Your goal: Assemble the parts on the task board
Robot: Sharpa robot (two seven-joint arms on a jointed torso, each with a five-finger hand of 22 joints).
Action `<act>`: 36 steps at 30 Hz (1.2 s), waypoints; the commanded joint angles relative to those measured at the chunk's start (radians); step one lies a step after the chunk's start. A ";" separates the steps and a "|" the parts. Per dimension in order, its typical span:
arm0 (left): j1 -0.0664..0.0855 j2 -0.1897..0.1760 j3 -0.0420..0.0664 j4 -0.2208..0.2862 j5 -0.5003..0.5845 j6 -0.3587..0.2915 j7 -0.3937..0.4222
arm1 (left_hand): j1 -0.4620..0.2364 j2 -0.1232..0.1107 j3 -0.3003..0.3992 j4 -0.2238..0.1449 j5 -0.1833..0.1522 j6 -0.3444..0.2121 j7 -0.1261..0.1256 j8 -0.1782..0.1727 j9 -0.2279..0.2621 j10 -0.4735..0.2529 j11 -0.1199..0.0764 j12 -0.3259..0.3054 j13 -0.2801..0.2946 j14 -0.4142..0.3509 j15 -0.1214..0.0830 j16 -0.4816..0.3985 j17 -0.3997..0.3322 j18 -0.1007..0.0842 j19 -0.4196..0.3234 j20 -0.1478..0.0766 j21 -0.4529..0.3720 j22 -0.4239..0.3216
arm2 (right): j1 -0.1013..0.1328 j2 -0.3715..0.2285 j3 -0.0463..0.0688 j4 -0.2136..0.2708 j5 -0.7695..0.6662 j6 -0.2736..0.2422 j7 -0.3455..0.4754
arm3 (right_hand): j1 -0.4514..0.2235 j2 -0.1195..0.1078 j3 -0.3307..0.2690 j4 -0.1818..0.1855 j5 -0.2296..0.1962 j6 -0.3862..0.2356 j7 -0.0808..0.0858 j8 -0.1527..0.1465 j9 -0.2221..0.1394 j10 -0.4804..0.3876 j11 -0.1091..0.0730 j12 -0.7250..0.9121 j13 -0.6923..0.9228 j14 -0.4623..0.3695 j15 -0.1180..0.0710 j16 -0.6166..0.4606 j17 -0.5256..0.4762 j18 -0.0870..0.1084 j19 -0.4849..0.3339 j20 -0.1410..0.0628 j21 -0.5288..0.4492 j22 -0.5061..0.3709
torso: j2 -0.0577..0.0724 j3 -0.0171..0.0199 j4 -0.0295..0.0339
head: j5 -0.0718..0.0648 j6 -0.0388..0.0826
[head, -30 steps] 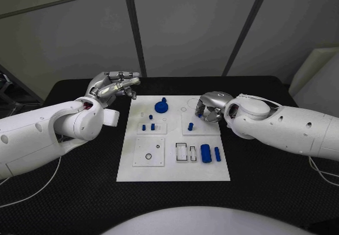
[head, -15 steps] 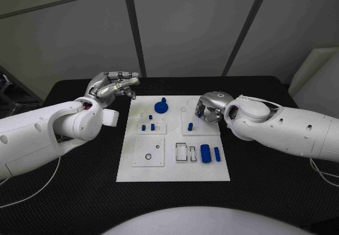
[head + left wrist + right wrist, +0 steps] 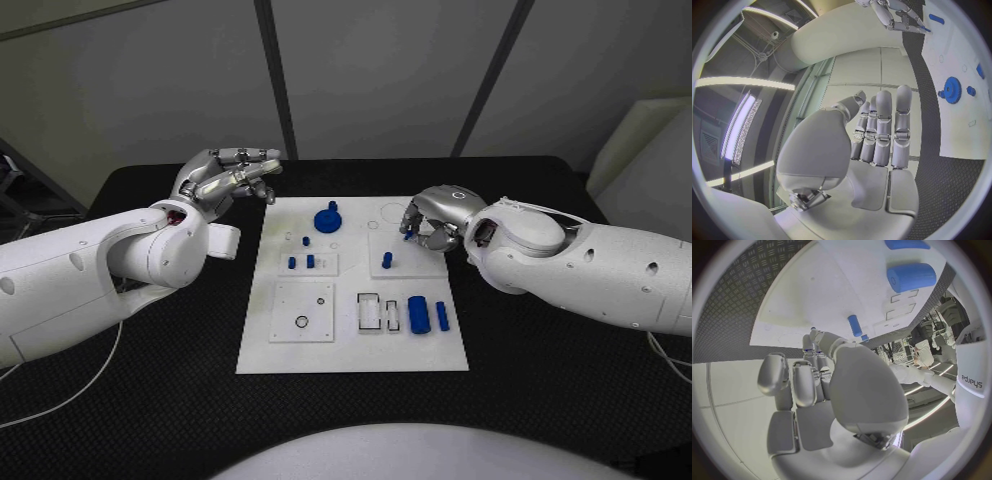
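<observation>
While the left hand [image 3: 231, 176] hovers released at the white plastic task board's [image 3: 353, 350] ten o'clock, the right hand [image 3: 430, 224] pinches a small blue peg [image 3: 410, 235].

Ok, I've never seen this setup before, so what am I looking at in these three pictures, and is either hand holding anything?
It is a two-armed robot with silver many-fingered hands. The square picture comes from a camera on its head, looking down. The two round ones come from cameras at its wrists, behind each hand. On the black table lies a white task board with blue parts: a gear, a thick cylinder and some pegs. The left hand hovers beside the board's far corner, fingers apart, holding nothing. The right hand is over the board's far right part and seems to pinch a small blue part at its fingertips.
</observation>
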 commanded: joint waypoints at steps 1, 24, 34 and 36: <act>0.001 0.002 0.001 -0.003 0.011 0.013 0.006 | -0.004 0.003 -0.006 0.002 0.003 -0.001 0.005 -0.001 -0.001 -0.010 -0.002 0.007 0.001 -0.007 -0.002 -0.001 -0.001 0.035 -0.003 0.000 -0.008 -0.001 | 0.002 -0.019 0.002 0.035 0.008 -0.044 -0.007 | -0.015 0.001 -0.001 -0.003 -0.006 0.006 0.001 0.004 0.002 0.000 -0.002 -0.002 -0.001 0.045 -0.005 0.006 0.003 -0.007 0.007 0.002 0.006 0.003 | 0.000 -0.0009 0.0006 | 0.000 0.001; 0.000 0.015 0.001 -0.008 0.015 0.022 0.002 | -0.001 0.004 -0.010 0.000 0.003 -0.004 0.007 -0.002 -0.002 -0.019 0.000 0.007 0.001 -0.009 -0.001 -0.001 -0.004 0.034 -0.001 0.001 -0.011 -0.004 | 0.003 0.031 0.061 0.211 0.079 -0.037 0.007 | -0.029 0.004 -0.005 0.004 -0.011 0.011 0.000 0.004 0.003 0.002 -0.003 -0.004 -0.001 0.047 -0.005 0.010 0.007 -0.009 0.011 0.003 0.011 0.011 | 0.000 -0.0035 0.0024 | 0.041 0.005; 0.000 0.027 0.001 -0.012 0.015 0.024 0.001 | -0.001 0.004 -0.010 0.000 0.003 -0.004 0.007 -0.002 -0.002 -0.019 0.000 0.007 0.001 -0.009 -0.001 -0.001 -0.004 0.034 -0.001 0.001 -0.011 -0.004 | 0.002 0.130 0.018 0.172 0.096 0.008 0.022 | -0.033 0.007 -0.006 0.006 -0.013 0.010 0.000 0.002 0.003 0.000 -0.003 -0.007 -0.002 0.047 -0.005 0.011 0.008 -0.009 0.011 0.003 0.011 0.012 | 0.002 -0.0031 0.0035 | 0.084 -0.009; 0.000 0.031 0.001 -0.013 0.015 0.024 0.000 | -0.001 0.004 -0.010 0.000 0.003 -0.004 0.007 -0.002 -0.002 -0.019 0.000 0.007 0.001 -0.009 -0.001 -0.001 -0.004 0.034 -0.001 0.001 -0.011 -0.004 | 0.001 0.145 0.003 0.165 0.095 0.017 0.025 | -0.034 0.008 -0.006 0.007 -0.013 0.009 0.000 0.002 0.002 0.000 -0.003 -0.007 -0.002 0.047 -0.005 0.012 0.009 -0.009 0.011 0.003 0.011 0.012 | 0.002 -0.0030 0.0033 | 0.091 -0.013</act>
